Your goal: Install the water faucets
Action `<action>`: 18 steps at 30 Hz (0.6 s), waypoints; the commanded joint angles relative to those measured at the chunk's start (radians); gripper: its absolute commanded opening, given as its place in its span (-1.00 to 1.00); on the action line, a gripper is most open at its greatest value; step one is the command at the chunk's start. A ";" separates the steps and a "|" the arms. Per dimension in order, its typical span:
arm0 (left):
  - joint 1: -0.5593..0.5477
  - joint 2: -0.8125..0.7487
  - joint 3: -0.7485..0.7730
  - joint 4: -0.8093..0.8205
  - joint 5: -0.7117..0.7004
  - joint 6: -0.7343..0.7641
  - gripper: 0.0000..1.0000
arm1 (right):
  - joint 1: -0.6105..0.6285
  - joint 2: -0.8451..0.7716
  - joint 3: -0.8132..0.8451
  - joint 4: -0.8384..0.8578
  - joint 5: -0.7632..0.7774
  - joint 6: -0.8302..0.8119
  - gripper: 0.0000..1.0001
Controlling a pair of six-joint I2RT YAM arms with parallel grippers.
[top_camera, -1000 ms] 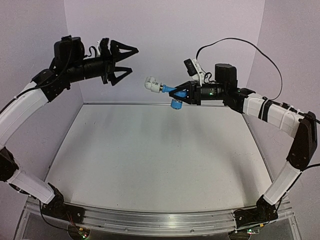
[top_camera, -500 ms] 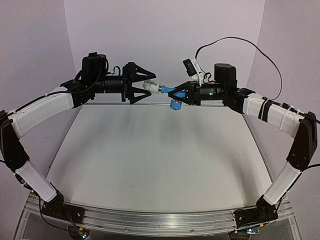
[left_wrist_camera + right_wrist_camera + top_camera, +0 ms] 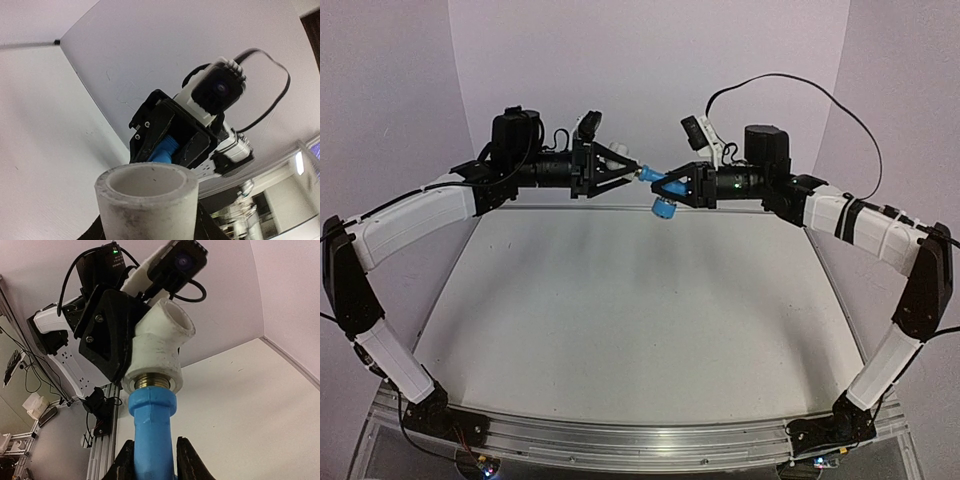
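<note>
While the right fingers (image 3: 189, 460) pinch the blue tap (image 3: 151, 422) mid-air, well above the tabletop (image 3: 620, 320), left fingers (image 3: 107, 332) clamp the white fitting (image 3: 159, 347) seated on its end. Opposed grips, presumably for twisting the joint tight.

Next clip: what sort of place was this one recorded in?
Probably a robotics lab test cell: a white table fronted by an aluminium rail, plain pale backdrop panels around it, and cables and equipment beyond the table edge in the right wrist view.
</note>
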State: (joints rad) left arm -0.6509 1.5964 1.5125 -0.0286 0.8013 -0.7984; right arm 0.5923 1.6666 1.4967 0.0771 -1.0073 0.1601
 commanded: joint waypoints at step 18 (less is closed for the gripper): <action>0.237 0.203 0.080 0.024 0.590 1.262 -0.81 | 0.052 0.055 0.092 -0.106 0.636 0.381 -1.00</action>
State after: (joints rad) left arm -0.4289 1.7452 1.5389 -0.0088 1.2922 0.4013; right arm 0.6370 1.6861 1.4843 -0.0422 -0.4130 0.5686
